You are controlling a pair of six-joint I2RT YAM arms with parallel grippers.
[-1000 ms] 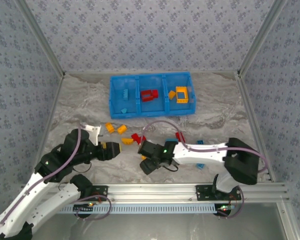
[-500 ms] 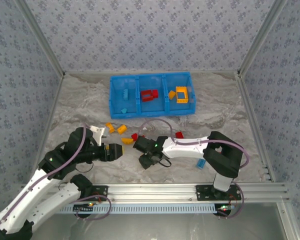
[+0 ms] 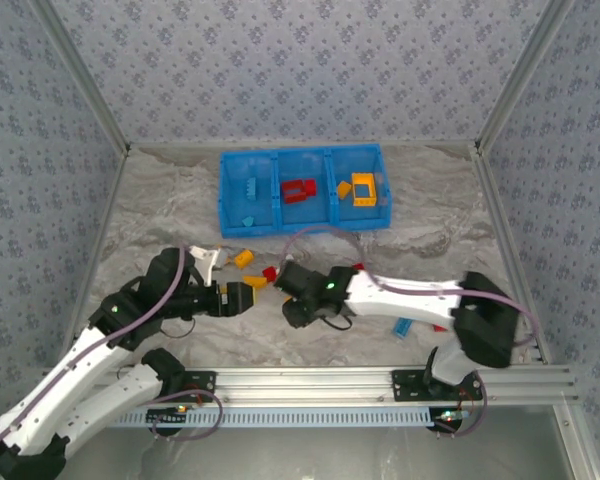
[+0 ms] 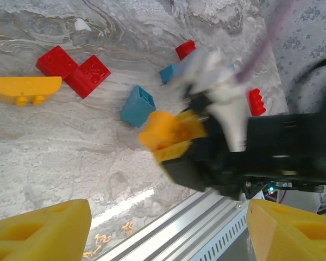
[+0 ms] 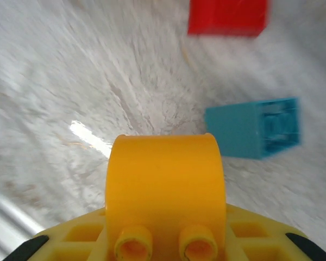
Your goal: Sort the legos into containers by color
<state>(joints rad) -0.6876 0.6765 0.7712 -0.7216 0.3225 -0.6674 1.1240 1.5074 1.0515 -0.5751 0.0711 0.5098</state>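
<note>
With right gripper clenched on orange brick and left gripper released, lift clear of blue brick, carry to bin's right compartment, release low.

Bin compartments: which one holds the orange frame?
The right compartment: the orange frame lies in it; the middle holds red bricks, the left blue bricks.

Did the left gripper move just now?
Yes. The left gripper slid right, nearer the loose orange brick lying before the blue bin.
</note>
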